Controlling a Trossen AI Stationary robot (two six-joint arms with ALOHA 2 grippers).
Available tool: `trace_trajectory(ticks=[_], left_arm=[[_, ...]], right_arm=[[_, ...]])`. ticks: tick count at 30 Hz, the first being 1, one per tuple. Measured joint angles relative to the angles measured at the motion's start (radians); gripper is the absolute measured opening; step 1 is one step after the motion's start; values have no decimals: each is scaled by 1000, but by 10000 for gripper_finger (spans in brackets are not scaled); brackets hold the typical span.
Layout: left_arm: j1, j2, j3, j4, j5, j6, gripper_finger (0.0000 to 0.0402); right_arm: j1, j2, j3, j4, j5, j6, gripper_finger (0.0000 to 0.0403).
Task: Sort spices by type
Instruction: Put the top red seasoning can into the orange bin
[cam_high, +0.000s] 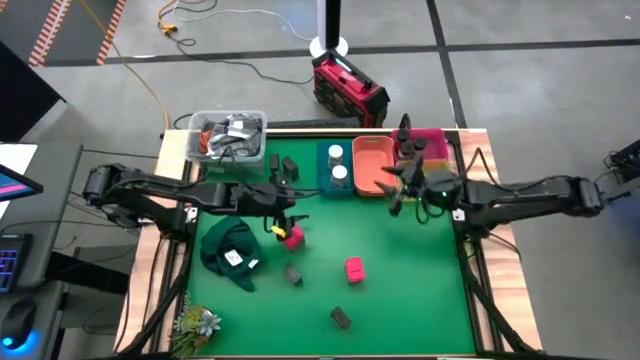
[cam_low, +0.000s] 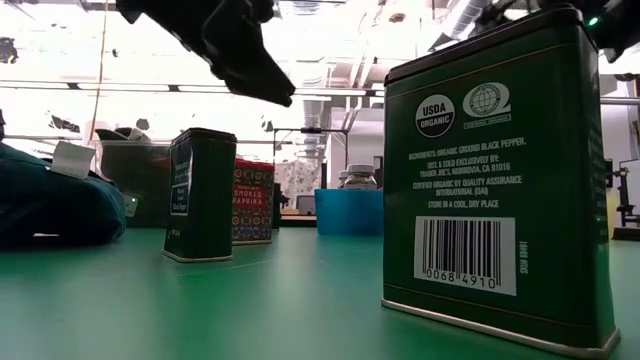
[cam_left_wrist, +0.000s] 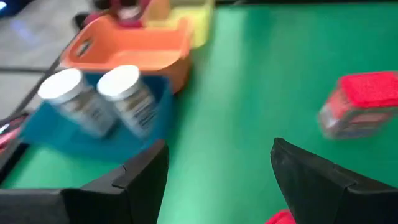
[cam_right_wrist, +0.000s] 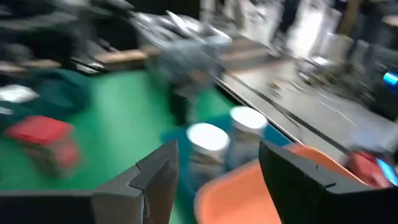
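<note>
My left gripper (cam_high: 282, 220) (cam_left_wrist: 217, 180) hovers open over the middle of the green mat, just above a red-pink box (cam_high: 292, 238). A second red-pink box (cam_high: 354, 268) (cam_left_wrist: 364, 106) lies farther toward the near edge. Two white-capped jars (cam_high: 337, 165) (cam_left_wrist: 124, 93) (cam_right_wrist: 208, 140) stand in a blue bin (cam_high: 325, 172). My right gripper (cam_high: 398, 188) (cam_right_wrist: 217, 180) hangs open by the orange bin (cam_high: 372, 165), touching nothing. Dark tins stand on the mat (cam_high: 293, 273) (cam_high: 340, 318) (cam_low: 500, 170) and near the far edge (cam_high: 290, 163). Dark round jars (cam_high: 408, 148) sit in the pink bin.
A dark green cloth with a white label (cam_high: 232, 250) lies on the mat's left part. A clear tub of clutter (cam_high: 228, 135) sits at the far left corner, a small plant (cam_high: 195, 322) at the near left corner. Open mat lies toward the near right.
</note>
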Motion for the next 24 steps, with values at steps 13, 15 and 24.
trace_trajectory(ticks=[13,15,24], left_arm=[[143,19,200,-428,270,-37,267],[126,19,201,-437,319,-131,267],[-43,19,201,-514,318,-452,267]], right_arm=[[139,2,26,40,8,-76,249],[138,2,26,34,13,-77,249],[113,2,26,28,23,-71,249]])
